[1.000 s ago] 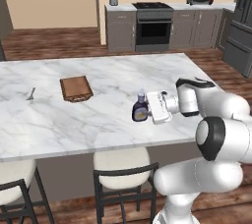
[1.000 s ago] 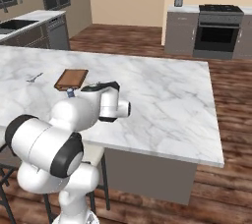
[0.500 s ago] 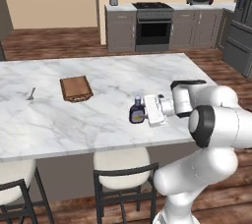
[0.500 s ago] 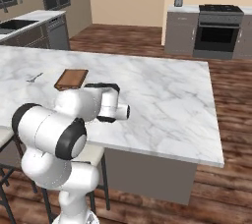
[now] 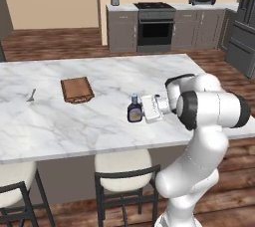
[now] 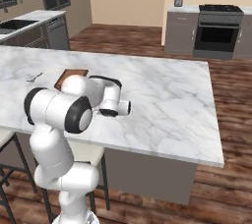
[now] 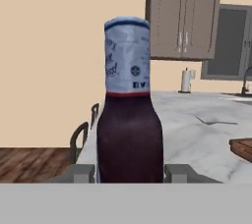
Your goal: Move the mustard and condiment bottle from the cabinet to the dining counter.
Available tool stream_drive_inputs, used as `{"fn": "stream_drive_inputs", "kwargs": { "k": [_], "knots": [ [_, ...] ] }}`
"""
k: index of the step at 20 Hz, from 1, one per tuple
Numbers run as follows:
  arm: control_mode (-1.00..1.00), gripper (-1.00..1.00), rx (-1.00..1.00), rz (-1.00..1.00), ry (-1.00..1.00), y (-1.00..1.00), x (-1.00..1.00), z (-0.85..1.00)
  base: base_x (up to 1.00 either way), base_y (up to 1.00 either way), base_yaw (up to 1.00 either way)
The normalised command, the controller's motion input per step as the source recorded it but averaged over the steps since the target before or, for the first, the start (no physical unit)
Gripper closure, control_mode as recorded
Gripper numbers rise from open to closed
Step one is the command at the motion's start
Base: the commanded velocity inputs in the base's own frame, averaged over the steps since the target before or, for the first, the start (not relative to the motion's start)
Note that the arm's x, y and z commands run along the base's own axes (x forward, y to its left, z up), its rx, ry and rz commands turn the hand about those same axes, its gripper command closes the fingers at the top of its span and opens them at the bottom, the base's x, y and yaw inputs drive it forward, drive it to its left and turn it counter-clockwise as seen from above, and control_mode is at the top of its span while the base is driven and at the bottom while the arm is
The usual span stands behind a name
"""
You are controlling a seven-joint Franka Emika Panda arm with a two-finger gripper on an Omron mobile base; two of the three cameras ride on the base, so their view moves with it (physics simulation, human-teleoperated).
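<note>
- I am holding the small dark purple-brown condiment bottle (image 5: 134,111) with its pale blue-grey cap in the two-finger gripper (image 5: 141,112); in the hand view the finger tips (image 7: 80,173) are pressing against both sides of the bottle's body, so the tool is clenched on it.
- The bottle is standing upright over the large white grey-veined marble dining counter (image 5: 104,76), near the front edge, toward the right end of the slab.
- Whether the base is touching the marble, I cannot tell.
- A brown wooden cutting board (image 5: 76,89) is lying well apart toward the left, with a small silver utensil (image 5: 31,95) beyond it near the left edge.
- I judge the step in hand to be setting the bottle down.
- To do it well, I am keeping the bottle vertical and lowering straight until the base sits flat.
- I am advising that the fingers part only once the bottle is bearing on the slab, then a level retreat, away from the neck.
- The front edge is close; placing slightly further inward would reduce the tipping risk.
</note>
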Motion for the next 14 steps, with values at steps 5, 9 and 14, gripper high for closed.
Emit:
{"fn": "stream_drive_inputs", "kwargs": {
  "k": [5, 9, 14],
  "knots": [
    [-1.00, 1.00, 0.00, 0.02, 0.00, 0.00, 0.27, -0.28, 0.00, 0.00, 0.00],
    [-1.00, 1.00, 0.00, 0.00, 0.00, 0.00, 0.21, -0.25, 0.00, 0.00, 0.00],
    [-1.00, 1.00, 0.00, 0.00, 0.00, 0.06, 0.16, -0.21, 0.00, 0.00, 0.00]
  ]
}}
